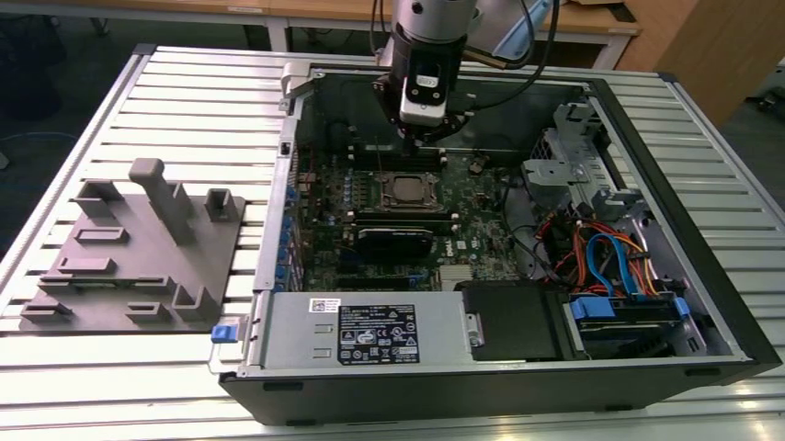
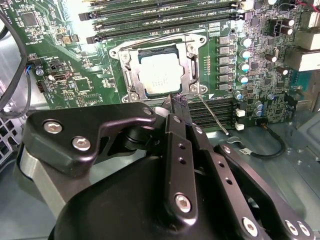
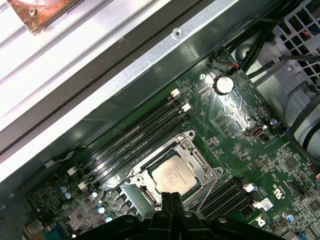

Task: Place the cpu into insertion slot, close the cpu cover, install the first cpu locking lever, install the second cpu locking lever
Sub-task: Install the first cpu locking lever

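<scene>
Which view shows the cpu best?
First wrist view: the cpu shows whole and unblocked, its top face toward the camera. The second wrist view shows it whole too, with glare on top. The exterior view shows it from far off.

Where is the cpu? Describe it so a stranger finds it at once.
Look inside the open computer case on the slatted table, at the green motherboard. Near its middle lies the cpu, ringed by the silvery cpu cover. It is the only flat, pale metal square; its neighbours are long black memory slots.
</scene>
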Controlling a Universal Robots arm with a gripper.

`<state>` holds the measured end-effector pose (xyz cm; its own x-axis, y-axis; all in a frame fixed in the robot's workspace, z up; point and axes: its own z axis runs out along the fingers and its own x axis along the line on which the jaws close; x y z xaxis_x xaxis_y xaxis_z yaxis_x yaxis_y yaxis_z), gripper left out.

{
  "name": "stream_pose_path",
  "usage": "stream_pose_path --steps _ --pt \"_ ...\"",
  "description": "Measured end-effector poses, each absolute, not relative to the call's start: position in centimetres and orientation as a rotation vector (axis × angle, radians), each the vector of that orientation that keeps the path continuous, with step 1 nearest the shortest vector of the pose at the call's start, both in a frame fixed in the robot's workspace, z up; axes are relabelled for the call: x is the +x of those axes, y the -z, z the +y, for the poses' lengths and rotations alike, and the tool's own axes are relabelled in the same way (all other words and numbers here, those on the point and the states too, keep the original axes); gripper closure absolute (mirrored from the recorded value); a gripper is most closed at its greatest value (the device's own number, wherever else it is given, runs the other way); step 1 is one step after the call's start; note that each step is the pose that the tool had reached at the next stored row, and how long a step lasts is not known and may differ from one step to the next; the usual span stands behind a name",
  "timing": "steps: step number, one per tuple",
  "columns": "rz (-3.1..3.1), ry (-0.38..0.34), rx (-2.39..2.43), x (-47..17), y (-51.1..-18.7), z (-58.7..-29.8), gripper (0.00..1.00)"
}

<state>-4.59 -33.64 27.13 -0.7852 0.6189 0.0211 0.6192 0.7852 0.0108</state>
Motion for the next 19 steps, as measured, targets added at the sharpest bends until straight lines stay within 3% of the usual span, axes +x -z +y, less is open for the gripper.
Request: stream_pose_path --steps 19 --pt "-2.988 0.027 -0.913 -5.3 -27.12 -33.64 0.9"
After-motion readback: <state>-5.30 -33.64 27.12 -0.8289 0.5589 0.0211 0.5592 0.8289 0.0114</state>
